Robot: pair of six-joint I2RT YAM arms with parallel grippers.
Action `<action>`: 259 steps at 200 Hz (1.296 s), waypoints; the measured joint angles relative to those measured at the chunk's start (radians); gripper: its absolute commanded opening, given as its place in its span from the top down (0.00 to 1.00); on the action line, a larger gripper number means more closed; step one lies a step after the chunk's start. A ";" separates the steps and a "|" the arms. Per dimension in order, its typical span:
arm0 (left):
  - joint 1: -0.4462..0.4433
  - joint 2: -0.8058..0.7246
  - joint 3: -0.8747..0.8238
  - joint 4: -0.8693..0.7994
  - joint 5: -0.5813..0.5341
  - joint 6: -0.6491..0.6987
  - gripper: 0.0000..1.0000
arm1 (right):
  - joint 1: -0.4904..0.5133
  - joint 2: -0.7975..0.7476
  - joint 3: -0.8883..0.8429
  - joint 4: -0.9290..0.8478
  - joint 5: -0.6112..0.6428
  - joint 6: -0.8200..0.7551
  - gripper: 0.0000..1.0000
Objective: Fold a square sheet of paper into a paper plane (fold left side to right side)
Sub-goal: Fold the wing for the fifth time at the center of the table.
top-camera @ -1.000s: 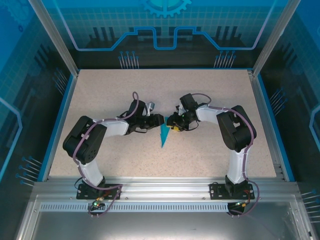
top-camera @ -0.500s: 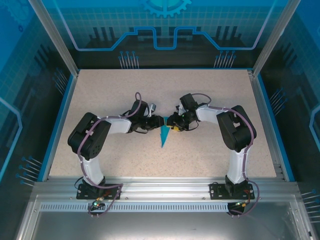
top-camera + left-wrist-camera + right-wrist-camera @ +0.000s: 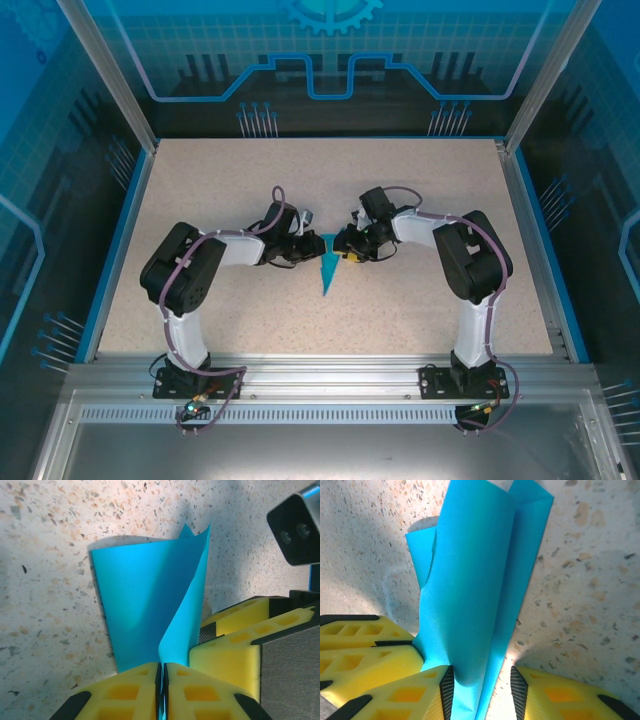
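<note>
The square sheet of paper (image 3: 327,268), teal-blue and folded into a slim pointed dart, lies mid-table with its tip toward the near edge. My left gripper (image 3: 311,241) is at its wide far end from the left. In the left wrist view the left gripper (image 3: 162,669) is shut on a raised flap of the sheet (image 3: 145,595), with a thin teal edge pinched between the yellow pads. My right gripper (image 3: 345,246) meets the same end from the right. In the right wrist view the right gripper (image 3: 482,682) is open and straddles the sheet (image 3: 480,580); bare table shows beside its right pad.
A speckled beige table (image 3: 250,180) bordered by a dark blue strip (image 3: 118,240) and blue enclosure walls. The right gripper's yellow fingers (image 3: 235,640) sit close beside the left jaws. Open tabletop lies all around the paper.
The left gripper has moved down at the paper's far end and shut on the raised flap. The right arm and the paper's tip have stayed in place.
</note>
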 measured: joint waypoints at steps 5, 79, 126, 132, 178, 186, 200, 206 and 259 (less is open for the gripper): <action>0.000 0.002 0.001 0.000 0.000 0.002 0.86 | 0.000 0.000 0.000 0.000 0.000 0.000 0.61; 0.000 0.039 0.014 -0.003 0.000 0.011 0.87 | 0.000 0.000 0.000 0.000 -0.001 -0.008 0.61; 0.001 0.050 0.024 -0.005 0.002 0.011 0.86 | -0.005 -0.029 -0.003 -0.022 0.015 -0.055 0.65; 0.001 0.051 0.025 -0.005 0.003 0.011 0.86 | -0.008 -0.042 -0.007 -0.022 0.014 -0.060 0.67; 0.001 0.061 0.039 -0.008 0.009 0.015 0.87 | -0.026 -0.092 -0.013 0.037 -0.029 -0.051 0.79; 0.001 0.061 0.041 -0.011 0.009 0.016 0.87 | -0.026 -0.087 -0.011 0.044 -0.035 -0.047 0.80; 0.001 0.061 0.044 -0.019 0.008 0.019 0.87 | -0.024 -0.070 -0.003 0.051 -0.043 -0.044 0.80; 0.001 0.061 0.045 -0.022 0.008 0.020 0.87 | -0.023 -0.061 0.002 0.053 -0.046 -0.043 0.80; 0.001 0.063 0.050 -0.030 0.008 0.037 0.87 | -0.013 0.000 0.032 0.061 -0.050 -0.039 0.80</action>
